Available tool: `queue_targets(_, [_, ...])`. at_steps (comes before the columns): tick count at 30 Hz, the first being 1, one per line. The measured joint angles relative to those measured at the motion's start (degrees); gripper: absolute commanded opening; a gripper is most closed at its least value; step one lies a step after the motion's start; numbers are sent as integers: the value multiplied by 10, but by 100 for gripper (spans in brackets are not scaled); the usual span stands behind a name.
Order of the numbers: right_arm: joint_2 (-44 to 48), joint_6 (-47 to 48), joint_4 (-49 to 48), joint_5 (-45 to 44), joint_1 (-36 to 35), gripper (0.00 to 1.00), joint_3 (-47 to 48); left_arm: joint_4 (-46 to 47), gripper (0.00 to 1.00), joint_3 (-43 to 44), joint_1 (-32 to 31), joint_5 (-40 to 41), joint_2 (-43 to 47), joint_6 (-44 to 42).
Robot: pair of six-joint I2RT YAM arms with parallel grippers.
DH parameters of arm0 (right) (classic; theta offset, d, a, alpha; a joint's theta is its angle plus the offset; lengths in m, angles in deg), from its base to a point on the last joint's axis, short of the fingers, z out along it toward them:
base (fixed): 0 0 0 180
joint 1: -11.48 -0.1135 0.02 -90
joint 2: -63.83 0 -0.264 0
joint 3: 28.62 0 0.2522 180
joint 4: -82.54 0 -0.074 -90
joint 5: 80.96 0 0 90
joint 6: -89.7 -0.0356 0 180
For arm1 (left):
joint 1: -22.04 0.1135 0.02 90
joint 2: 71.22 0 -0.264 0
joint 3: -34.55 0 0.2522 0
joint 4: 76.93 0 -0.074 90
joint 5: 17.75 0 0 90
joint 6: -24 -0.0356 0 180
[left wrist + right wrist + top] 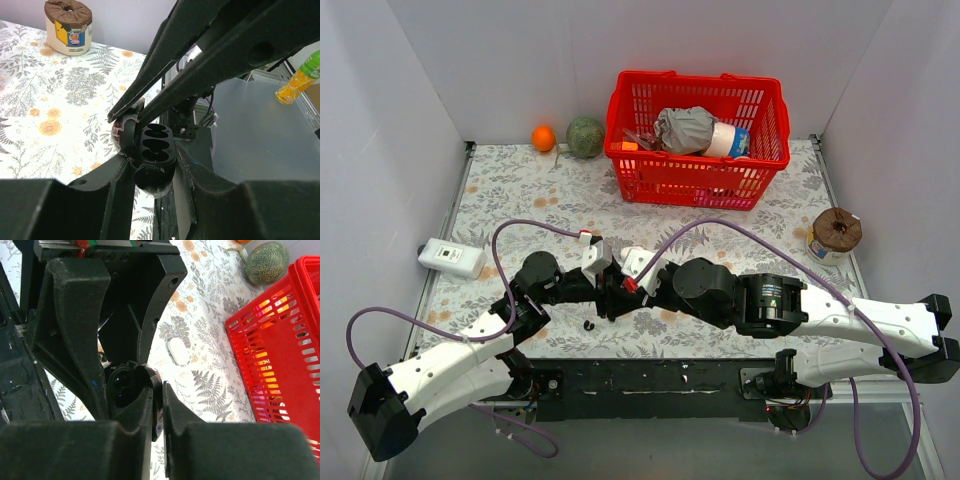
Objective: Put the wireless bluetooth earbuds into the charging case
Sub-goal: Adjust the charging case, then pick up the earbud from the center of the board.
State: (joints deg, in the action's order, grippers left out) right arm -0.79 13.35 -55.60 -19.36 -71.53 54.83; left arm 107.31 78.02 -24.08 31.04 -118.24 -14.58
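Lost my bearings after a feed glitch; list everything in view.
basket: one, red, far middle, grey and white items inside
orange: one, orange, far left
melon: one, green, beside the orange
box: one, white, left edge
tub: one, white, brown lid, right edge
bottle: one, yellow, off the table
earbud: one, black, on the mat, near middle
oval piece: one, white, on the mat
charging case: one, black, open, in left hand
left hand: black, shut on the charging case
right hand: black, shut, tips at the case's lid
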Motion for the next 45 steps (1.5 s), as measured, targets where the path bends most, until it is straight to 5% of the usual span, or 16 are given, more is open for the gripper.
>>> queue_targets(2, [0, -6, 0, 0, 0, 51, 0, 0, 0, 0, 0, 3, 0, 0])
queue_targets(5, [1, -19, -10, -11, 0, 67, 1, -9, 0, -3, 0, 11, 4, -1])
queue_targets(8, [9, -42, -23, -15, 1, 70, 2, -14, 0, -9, -1, 29, 14, -2])
queue_targets(20, [177, -203, -120, 40, 198, 55, -144, -108, 0, -40, -1, 184, 179, 3])
queue_targets(27, [39, -254, -151, 105, 199, 46, -276, -198, 0, -40, -1, 276, 253, 16])
queue_targets(45, [-253, -331, -281, 209, 220, 51, -161, -282, 0, -38, -1, 356, 308, 23])
